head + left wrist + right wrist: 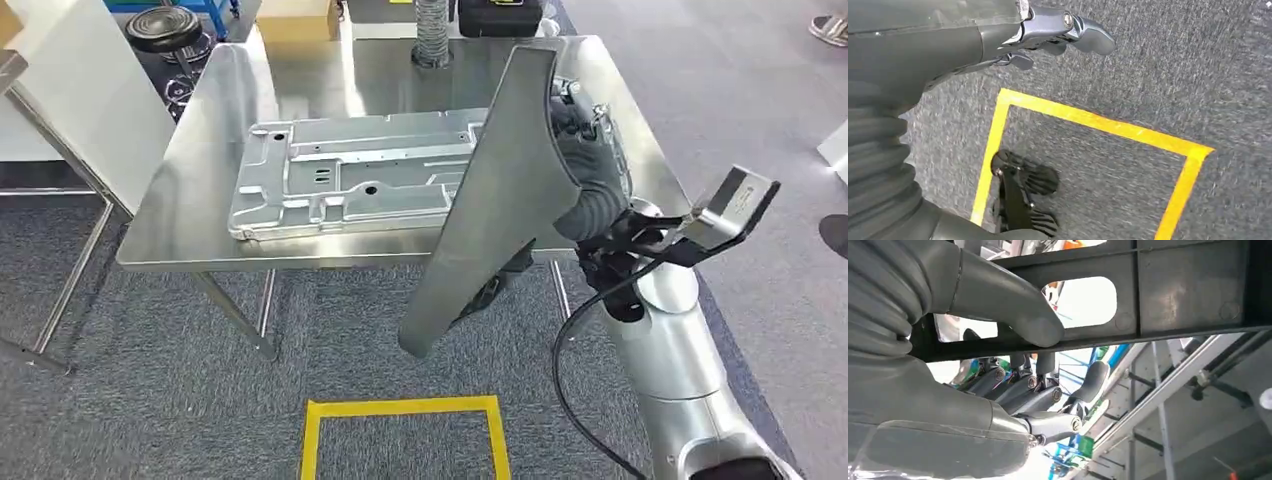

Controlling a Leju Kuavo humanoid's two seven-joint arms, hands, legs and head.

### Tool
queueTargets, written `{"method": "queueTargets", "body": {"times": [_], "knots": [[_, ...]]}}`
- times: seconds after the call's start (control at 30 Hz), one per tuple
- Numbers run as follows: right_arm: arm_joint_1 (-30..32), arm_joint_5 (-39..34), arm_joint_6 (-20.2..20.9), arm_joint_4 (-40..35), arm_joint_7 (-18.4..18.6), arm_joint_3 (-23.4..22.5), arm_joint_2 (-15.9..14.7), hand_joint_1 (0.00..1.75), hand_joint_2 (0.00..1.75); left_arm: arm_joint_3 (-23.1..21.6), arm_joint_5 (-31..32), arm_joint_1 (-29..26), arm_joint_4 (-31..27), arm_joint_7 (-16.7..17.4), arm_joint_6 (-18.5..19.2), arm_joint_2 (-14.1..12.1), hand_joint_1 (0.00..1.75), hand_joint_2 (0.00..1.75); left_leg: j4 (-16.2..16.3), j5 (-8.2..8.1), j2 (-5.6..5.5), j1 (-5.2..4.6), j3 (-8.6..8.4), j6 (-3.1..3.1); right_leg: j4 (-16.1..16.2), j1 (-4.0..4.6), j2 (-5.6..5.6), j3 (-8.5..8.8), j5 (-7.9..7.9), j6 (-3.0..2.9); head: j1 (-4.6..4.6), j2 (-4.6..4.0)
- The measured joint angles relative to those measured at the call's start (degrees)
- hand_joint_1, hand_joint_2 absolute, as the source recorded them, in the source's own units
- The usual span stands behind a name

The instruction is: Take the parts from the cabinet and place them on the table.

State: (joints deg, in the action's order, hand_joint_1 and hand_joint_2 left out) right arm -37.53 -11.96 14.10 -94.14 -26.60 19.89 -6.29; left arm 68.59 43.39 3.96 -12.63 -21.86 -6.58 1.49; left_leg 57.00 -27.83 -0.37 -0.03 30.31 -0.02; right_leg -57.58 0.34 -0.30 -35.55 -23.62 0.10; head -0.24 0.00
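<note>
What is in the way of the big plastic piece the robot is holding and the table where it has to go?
A stamped metal panel already lies flat across the middle of the table. The right hand holds the long plastic part tilted over the table's near right edge. Bare tabletop shows behind and left of the panel; nothing else visibly blocks it.

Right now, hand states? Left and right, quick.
Left hand: holds nothing, fingers loosely curled over the grey carpet.
Right hand: grips the long grey plastic panel, tilted on end above the steel table.
</note>
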Motion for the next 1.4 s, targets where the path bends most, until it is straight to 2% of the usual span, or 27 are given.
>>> {"method": "queueTargets", "body": {"times": [0.1, 0.13, 0.2, 0.23, 0.27, 0.3, 0.37, 0.4, 0.47, 0.6, 0.63, 0.7, 0.73, 0.77, 0.8, 0.83, 0.9, 0.97, 1.03, 1.1, 1.13, 1.17, 1.23, 1.27, 1.3, 1.33, 1.4], "knots": [[-0.12, -0.09, 0.2, -0.09, 0.02, -0.07, -0.15, 1.75, 1.75, 0.0, 0.0, 0.0, 0.0, -0.05, -0.27, 0.07, 0.0, 1.75, 1.03, -1.27, 0.12, -0.03, -0.46, -0.9, 1.29, -0.67, 0.21, 1.55, -0.23, -0.71, 0.02, -0.02], [-0.36, -0.31, 0.31, -0.09, -0.04, -0.04, -0.11, 1.75, 1.75, 0.0, -0.02, 0.04, 0.0, -0.05, -0.29, 0.07, 0.0, 1.75, 5.34, -3.19, 0.1, 0.22, 1.66, -1.14, 1.33, -0.72, 0.13, 2.04, -0.54, -1.15, -0.66, 0.0], [-0.28, -0.46, 0.46, -0.07, -0.04, -0.04, -0.09, 1.75, 1.75, 0.0, -0.02, 0.03, 0.0, -0.05, -0.29, -0.02, 0.0, 1.75, 15.35, -6.86, 0.12, 0.5, 7.52, -1.65, 1.3, -0.67, 0.15, 2.72, -1.34, -1.27, -0.55, 0.0], [-0.26, -0.57, 0.46, -0.09, -0.04, 0.0, -0.07, 1.75, 1.75, 0.0, -0.02, -0.09, 0.0, -0.05, -0.29, -0.02, 0.0, 1.75, 18.64, -7.3, 0.12, 0.55, 9.86, -1.81, 1.27, -0.66, 0.19, 3.06, -1.73, -1.27, -0.55, -0.02], [-0.27, -0.63, 0.46, -0.09, -0.04, 0.0, -0.07, 1.75, 1.75, 0.0, -0.02, -0.24, 0.0, -0.05, -0.29, -0.02, 0.0, 1.75, 19.11, -6.17, 0.13, 0.62, 10.97, -1.91, 1.25, -0.66, 0.29, 3.54, -2.12, -1.2, -0.59, 0.0], [-0.29, -0.66, 0.46, -0.09, -0.04, 0.0, -0.07, 1.75, 1.75, 0.0, -0.02, -0.35, 0.0, -0.05, -0.27, -0.02, 0.0, 1.75, 16.87, -3.72, 0.13, 0.68, 10.62, -1.91, 1.24, -0.66, 0.35, 4.18, -2.57, -1.12, -0.57, -0.02], [-0.51, -0.59, 0.42, -0.24, -0.04, 0.0, -0.07, 1.75, 1.75, 0.0, 0.0, -0.37, 0.0, -0.05, -0.14, -0.04, 0.0, 1.75, 5.99, 3.8, 0.18, 0.72, 6.62, -1.57, 1.15, -0.66, 0.34, 5.9, -3.8, -0.78, -0.57, 0.0], [-0.69, -0.48, 0.29, -0.28, -0.02, 0.0, -0.07, 1.75, 1.75, 0.0, 0.0, -0.41, 0.0, -0.05, -0.11, -0.18, 0.0, 1.75, 1.56, 5.56, 0.24, 0.69, 5.1, -1.2, 1.18, -0.67, 0.29, 6.47, -4.44, -0.54, -0.57, -0.02], [-1.13, -0.11, -0.2, -0.57, -0.07, -0.02, -0.04, 1.75, 1.75, 0.0, 0.02, -0.24, 0.0, 0.0, -0.11, -0.2, 0.0, 1.75, 0.76, 4.0, 0.29, 0.21, 3.97, -0.5, 1.13, -0.37, 0.42, 6.57, -4.86, 0.22, -0.59, 0.0], [-2.14, 0.48, -1.4, -3.01, -0.31, -1.07, -0.04, 1.75, 1.75, 0.02, 0.17, -0.39, 0.0, 0.0, -0.11, -0.26, 0.0, 1.75, 0.03, 3.6, 0.08, 0.53, 3.45, 0.58, 0.07, -0.73, 0.33, 6.5, -6.05, 1.36, -0.51, 0.0], [-2.88, 0.61, -1.44, -3.6, -0.15, -1.7, -0.04, 1.75, 1.75, 0.02, 0.17, -0.33, 0.0, 0.0, -0.11, -0.28, 0.0, 1.75, 0.01, 3.34, 0.1, 0.54, 3.33, 0.96, -2.99, -0.69, 0.33, 4.87, -7.28, 1.58, -0.3, 0.0], [-4.65, 1.01, -1.55, -4.09, 0.59, -2.65, 0.02, 1.75, 1.75, 0.02, 0.2, -0.27, 0.0, 0.02, -0.13, -0.28, 0.0, 1.75, 0.02, 2.86, 0.13, 0.51, 3.08, 1.24, -13.29, -0.82, 0.32, -1.43, -11.18, 2.03, -0.37, 0.0], [-5.42, 1.22, -1.48, -4.15, 1.31, -2.89, 0.02, 1.75, 1.75, 0.04, 0.24, -0.25, 0.0, 0.02, -0.13, -0.28, 0.0, 1.75, 0.04, 2.52, 0.12, 0.51, 2.78, 1.3, -17.46, -0.87, 0.31, -4.25, -11.96, 2.17, -0.26, 0.0], [-6.33, 1.27, -1.42, -4.13, 2.33, -3.04, 0.02, 1.75, 1.75, 0.07, 0.24, -0.28, 0.0, 0.02, -0.13, -0.28, 0.0, 1.75, 0.05, 2.19, 0.05, 0.51, 2.33, 1.24, -18.87, -0.95, 0.31, -5.81, -11.2, 2.19, -0.31, 0.0], [-7.47, 1.23, -1.38, -4.13, 2.96, -3.15, 0.02, 1.75, 1.75, 0.09, 0.24, -0.37, 0.0, 0.02, -0.14, -0.28, 0.0, 1.75, 0.05, 1.8, -0.03, 0.5, 1.76, 1.21, -17.71, -1.04, 0.31, -6.04, -9.15, 2.14, -0.33, 0.0], [-8.7, 1.09, -1.33, -4.13, 3.56, -3.39, 0.02, 1.75, 1.75, 0.11, 0.26, -0.4, 0.0, 0.02, -0.11, -0.28, 0.0, 1.75, 0.06, 1.3, -0.14, 0.5, 1.06, 1.11, -14.2, -1.05, 0.31, -5.18, -5.75, 1.99, -0.31, 0.0], [-11.27, 0.9, -1.2, -3.98, 4.74, -3.76, 0.04, 1.75, 1.75, 0.15, 0.31, -0.33, 0.0, 0.02, -0.11, -0.28, 0.0, 1.75, 0.06, 0.25, -0.31, 0.48, -0.44, 0.74, -3.68, -1.01, 0.31, -1.9, 1.68, 1.36, -0.24, 0.0], [-13.86, 0.63, -0.96, -3.21, 5.53, -3.87, 0.31, 1.75, 1.75, 0.35, 0.31, -0.07, 0.0, 0.0, -0.09, -0.28, 0.0, 1.75, 0.29, -0.44, -0.4, 0.19, -0.5, 0.0, -0.52, -0.49, 0.32, -0.44, 0.96, 0.64, -0.57, 0.0], [-16.05, 0.46, -0.89, -2.14, 6.32, -3.96, 0.52, 1.75, 1.75, 0.44, 0.26, 0.03, 0.0, -0.02, -0.11, -0.31, 0.0, 1.75, -0.05, -0.68, -0.21, 0.38, -0.42, -0.49, -0.37, -0.27, 0.47, -0.59, 0.12, 0.1, -0.63, 0.0], [-17.79, 0.28, -0.83, -0.62, 6.56, -4.09, 0.59, 1.75, 1.75, 0.5, 0.26, 0.22, -0.02, -0.04, -0.16, -0.39, 0.0, 1.75, 0.42, -1.43, -0.06, 0.44, -0.62, -1.18, 0.39, -0.97, 0.54, 0.25, -0.08, -0.41, -0.55, 0.0], [-18.25, 0.15, -0.72, -0.17, 6.42, -4.13, 0.61, 1.75, 1.75, 0.55, 0.26, 0.28, -0.02, -0.05, -0.2, -0.39, 0.0, 1.75, 2.81, -2.24, 0.01, 0.43, 0.31, -1.56, 0.54, -0.92, 0.46, 0.72, -0.37, -0.79, -0.63, 0.0], [-18.57, 0.09, -0.61, 0.35, 6.34, -4.11, 0.77, 1.75, 1.75, 0.63, 0.26, 0.32, -0.02, -0.02, -0.27, -0.39, 0.0, 1.75, 6.8, -3.77, 0.01, 0.57, 2.54, -1.82, 0.53, -0.9, 0.41, 0.97, -0.63, -1.16, -0.87, -0.02], [-18.54, 0.04, -0.59, 1.65, 6.14, -4.09, 0.92, 1.75, 1.75, 1.0, 0.24, 0.29, -0.02, 0.06, -0.33, -0.39, 0.0, 1.75, 16.17, -6.68, 0.02, 0.68, 8.45, -2.17, 0.5, -0.76, 0.43, 1.53, -1.21, -1.28, -0.85, -0.02], [-18.43, 0.0, -0.59, 2.14, 5.92, -4.09, 0.92, 1.75, 1.75, 1.12, 0.24, 0.2, 0.0, 0.11, -0.4, -0.37, 0.0, 1.75, 18.71, -6.57, 0.02, 0.7, 10.59, -2.26, 0.49, -0.73, 0.47, 1.87, -1.53, -1.28, -0.9, 0.0], [-18.33, -0.13, -0.61, 2.64, 5.64, -4.09, 0.92, 1.75, 1.75, 1.22, 0.24, 0.09, -0.02, 0.15, -0.42, -0.35, 0.0, 1.75, 18.26, -4.75, 0.02, 0.72, 11.41, -2.27, 0.47, -0.71, 0.53, 2.47, -1.95, -1.26, -0.83, -0.02], [-18.28, -0.18, -0.61, 3.06, 5.4, -4.09, 0.92, 1.75, 1.75, 1.33, 0.26, 0.05, -0.02, 0.15, -0.46, -0.35, 0.0, 1.75, 15.15, -1.82, 0.02, 0.72, 10.73, -2.2, 0.47, -0.7, 0.55, 3.13, -2.45, -1.18, -0.85, 0.0], [-18.27, -0.2, -0.61, 3.56, 4.96, -4.09, 0.92, 1.75, 1.75, 1.38, 0.26, 0.05, -0.02, 0.13, -0.46, -0.42, 0.0, 1.75, 4.85, 5.07, 0.06, 0.72, 7.09, -1.83, 0.41, -0.71, 0.54, 4.73, -3.56, -0.87, -0.83, -0.02]]}}
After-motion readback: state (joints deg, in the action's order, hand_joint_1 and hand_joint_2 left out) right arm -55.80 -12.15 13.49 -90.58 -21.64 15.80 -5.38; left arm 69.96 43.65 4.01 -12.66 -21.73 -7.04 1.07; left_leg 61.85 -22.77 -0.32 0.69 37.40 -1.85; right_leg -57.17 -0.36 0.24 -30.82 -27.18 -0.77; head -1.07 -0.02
